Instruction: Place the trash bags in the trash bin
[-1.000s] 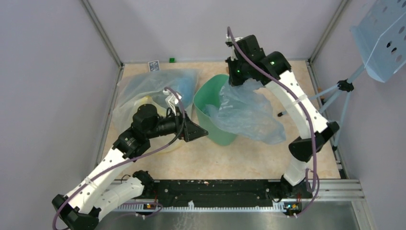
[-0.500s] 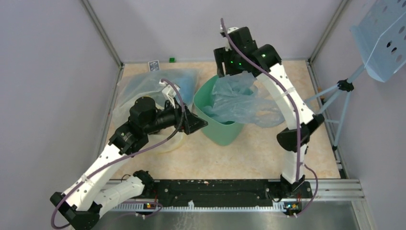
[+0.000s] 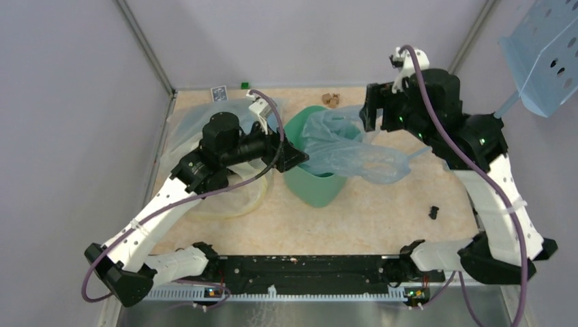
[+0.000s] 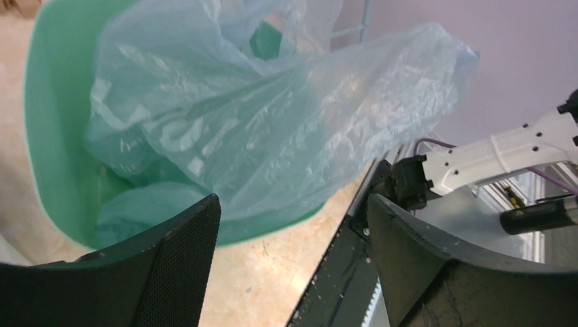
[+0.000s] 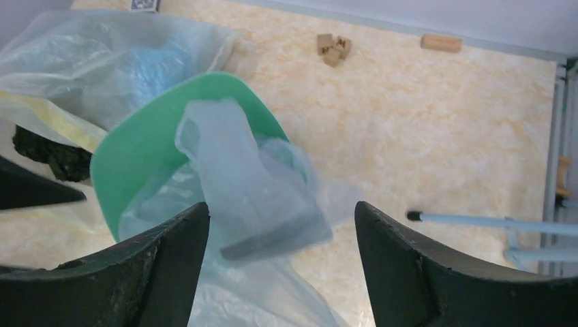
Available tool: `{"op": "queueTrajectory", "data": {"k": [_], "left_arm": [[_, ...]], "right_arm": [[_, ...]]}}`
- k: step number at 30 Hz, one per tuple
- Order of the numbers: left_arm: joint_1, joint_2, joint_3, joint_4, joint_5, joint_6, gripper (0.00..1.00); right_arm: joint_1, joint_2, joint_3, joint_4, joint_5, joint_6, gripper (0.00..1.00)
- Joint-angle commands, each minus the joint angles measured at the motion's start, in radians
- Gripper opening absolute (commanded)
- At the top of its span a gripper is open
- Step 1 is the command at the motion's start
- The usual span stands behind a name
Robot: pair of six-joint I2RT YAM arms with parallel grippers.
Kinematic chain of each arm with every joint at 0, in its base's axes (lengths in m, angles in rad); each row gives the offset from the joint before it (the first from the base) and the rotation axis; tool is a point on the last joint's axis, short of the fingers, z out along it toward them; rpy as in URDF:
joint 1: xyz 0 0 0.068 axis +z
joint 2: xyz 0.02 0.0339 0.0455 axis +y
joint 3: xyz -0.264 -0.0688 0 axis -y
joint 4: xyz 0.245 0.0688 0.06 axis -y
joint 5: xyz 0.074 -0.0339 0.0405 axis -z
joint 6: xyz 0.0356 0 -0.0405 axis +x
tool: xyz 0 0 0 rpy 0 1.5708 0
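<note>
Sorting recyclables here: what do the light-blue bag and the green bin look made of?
The crinkly light-blue bag: thin plastic film, judging by its translucent, glossy creases. The mint-green bin: probably rigid moulded plastic, with smooth, evenly coloured walls.

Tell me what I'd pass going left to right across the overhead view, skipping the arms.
Big clear bag → mint-green trash bin → light-blue trash bag spilling over the bin's right rim → small black piece → blue perforated panel.
</note>
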Motion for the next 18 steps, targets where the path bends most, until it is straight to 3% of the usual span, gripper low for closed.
{"op": "queueTrajectory", "data": {"k": [1,6,10,18], "left_arm": [[-0.012,0.054,0.120,0.071,-0.004,0.125,0.84],[-0.011,0.155,0.236,0.109,-0.029,0.267,0.84],[-0.011,0.248,0.335,0.149,-0.029,0.371,0.90],[-0.012,0.425,0.481,0.128,0.084,0.594,0.98]], "right_arm": [[-0.006,-0.154,-0.162,0.068,0.054,0.027,0.78],[-0.005,-0.289,-0.323,0.092,0.012,0.068,0.77],[-0.005,-0.356,-0.385,0.100,-0.034,0.100,0.78],[-0.005,-0.449,-0.523,0.143,-0.106,0.137,0.79]]}}
